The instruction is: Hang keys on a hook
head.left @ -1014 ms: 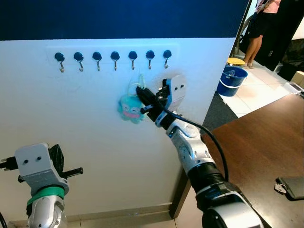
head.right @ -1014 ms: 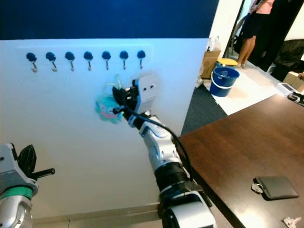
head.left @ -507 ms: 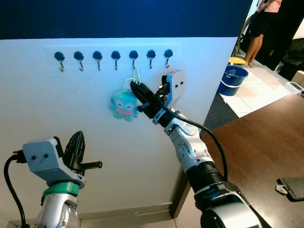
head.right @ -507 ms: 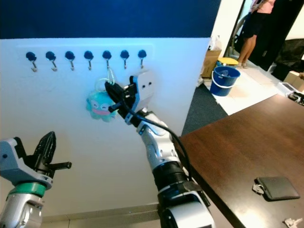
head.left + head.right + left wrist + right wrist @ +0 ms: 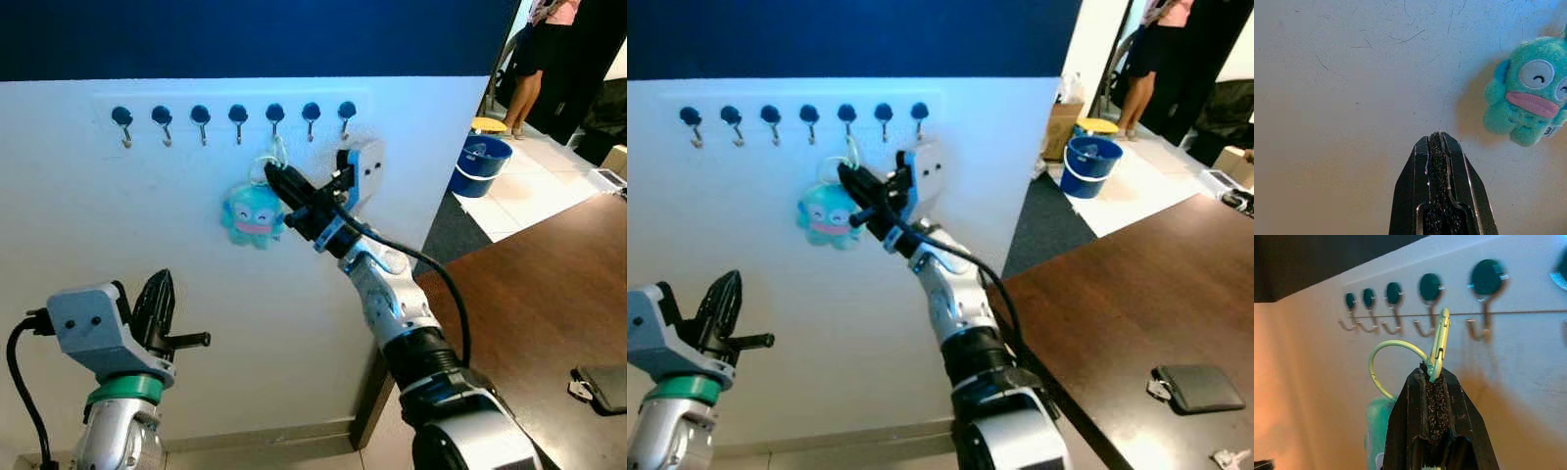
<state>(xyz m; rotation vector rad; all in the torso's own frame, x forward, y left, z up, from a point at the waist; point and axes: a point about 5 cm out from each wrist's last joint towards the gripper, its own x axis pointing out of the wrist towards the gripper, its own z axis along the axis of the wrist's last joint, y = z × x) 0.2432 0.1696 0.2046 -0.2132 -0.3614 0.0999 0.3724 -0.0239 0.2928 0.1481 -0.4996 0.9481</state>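
Black fingers (image 5: 1437, 396) pinch a pale green clip (image 5: 1439, 345) just below the hooks (image 5: 1482, 303)

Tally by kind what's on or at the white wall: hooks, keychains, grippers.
Wall hooks: 7
Teal plush keychain: 1, held by its clip in the right gripper
Grippers: 2, counting the left gripper
Total: 10

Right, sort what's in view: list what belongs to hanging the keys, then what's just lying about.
For the job: teal plush keychain with pale green clip; row of seven dark-knobbed wall hooks; right gripper pinching the clip.

Lying about: blue plastic bucket; dark wallet on brown wooden table.
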